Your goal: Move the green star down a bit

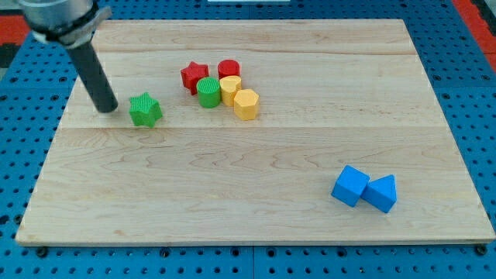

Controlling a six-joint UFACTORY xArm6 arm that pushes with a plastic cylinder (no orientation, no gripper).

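The green star (145, 110) lies on the wooden board (256, 194) in its upper left part. My tip (107, 108) rests on the board just to the left of the star, a small gap apart from it. The dark rod rises from the tip toward the view's top left corner.
A cluster sits right of the star: a red star (194, 76), a red cylinder (229, 70), a green cylinder (208, 92), a yellow heart (230, 87) and a yellow hexagonal block (246, 104). A blue cube (350, 186) and a blue triangular block (381, 193) lie at lower right.
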